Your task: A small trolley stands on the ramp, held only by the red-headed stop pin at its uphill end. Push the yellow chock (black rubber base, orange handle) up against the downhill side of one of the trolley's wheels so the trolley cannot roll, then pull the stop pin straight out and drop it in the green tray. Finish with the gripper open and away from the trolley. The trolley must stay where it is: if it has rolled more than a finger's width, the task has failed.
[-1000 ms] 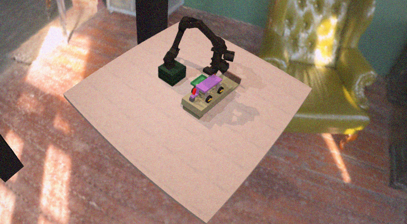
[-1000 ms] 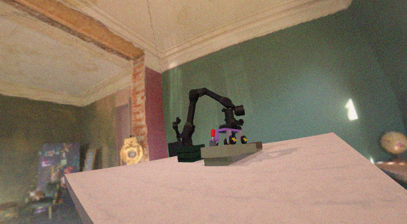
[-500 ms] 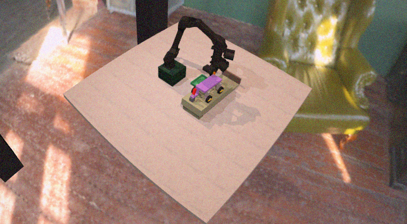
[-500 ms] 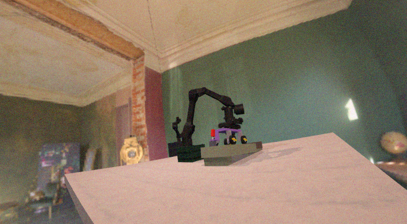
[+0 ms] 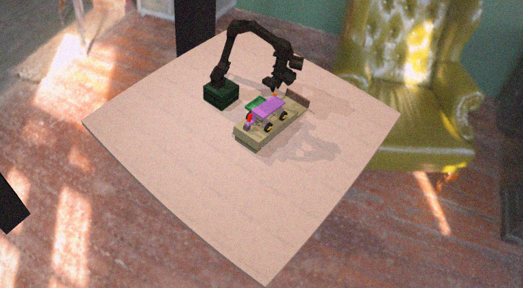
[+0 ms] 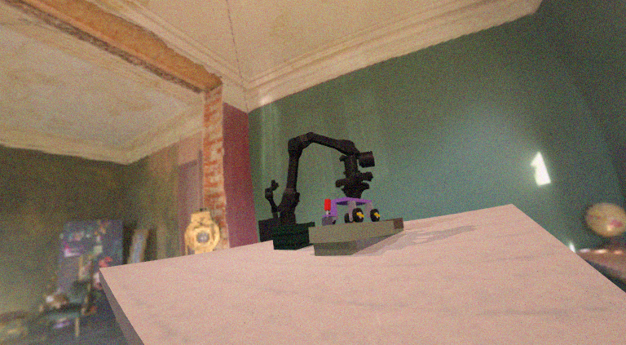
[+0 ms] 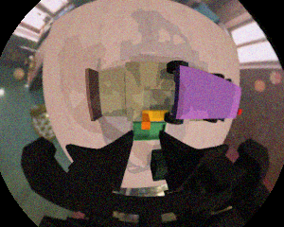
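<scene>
Parted partway and holding nothing, the black claw hangs above the yellow chock with its orange handle, beside a wheel of the purple trolley. I can't read any lettering. Tan ramp shows bare surface toward its brown end board.
</scene>
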Robot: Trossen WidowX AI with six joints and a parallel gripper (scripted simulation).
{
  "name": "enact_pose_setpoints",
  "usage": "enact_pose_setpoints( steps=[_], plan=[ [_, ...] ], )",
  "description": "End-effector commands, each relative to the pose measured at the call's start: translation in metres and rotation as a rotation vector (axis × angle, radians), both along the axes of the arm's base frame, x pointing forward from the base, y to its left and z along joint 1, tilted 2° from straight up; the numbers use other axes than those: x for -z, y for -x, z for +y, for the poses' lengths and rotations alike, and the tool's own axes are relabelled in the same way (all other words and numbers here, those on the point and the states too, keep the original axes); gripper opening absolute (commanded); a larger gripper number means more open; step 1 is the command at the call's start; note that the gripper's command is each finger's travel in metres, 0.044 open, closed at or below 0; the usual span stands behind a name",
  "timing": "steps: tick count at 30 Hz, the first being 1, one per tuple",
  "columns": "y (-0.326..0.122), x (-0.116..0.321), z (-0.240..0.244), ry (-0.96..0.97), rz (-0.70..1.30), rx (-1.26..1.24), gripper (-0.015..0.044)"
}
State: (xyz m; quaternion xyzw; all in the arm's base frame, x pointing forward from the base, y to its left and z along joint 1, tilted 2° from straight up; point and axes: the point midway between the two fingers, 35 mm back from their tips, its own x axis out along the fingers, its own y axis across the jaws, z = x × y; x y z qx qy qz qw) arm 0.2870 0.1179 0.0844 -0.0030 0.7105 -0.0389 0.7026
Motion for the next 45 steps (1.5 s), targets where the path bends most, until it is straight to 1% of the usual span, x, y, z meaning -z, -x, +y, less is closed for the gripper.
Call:
enact_pose_setpoints(
  steps=[1, 4, 6, 8, 12, 24, 35, 45],
  plan=[
    [0.0, 0.0, 0.0, 0.0, 0.0, 0.0, 0.0216],
    [0.0, 0.0, 0.0, 0.0, 0.0, 0.0, 0.0295],
    [-0.003, -0.003, 0.001, -0.01, -0.015, -0.029, 0.0242],
    [-0.01, -0.013, 0.002, -0.036, -0.057, -0.109, 0.019],
    [-0.02, -0.021, -0.013, -0.027, -0.083, -0.257, 0.019],
    [-0.038, -0.029, -0.078, 0.065, -0.039, -0.665, 0.019],
    [-0.041, -0.036, -0.141, 0.131, 0.053, -1.035, 0.019],
    [-0.035, -0.044, -0.198, 0.155, 0.172, -1.369, 0.019]
  ],
)
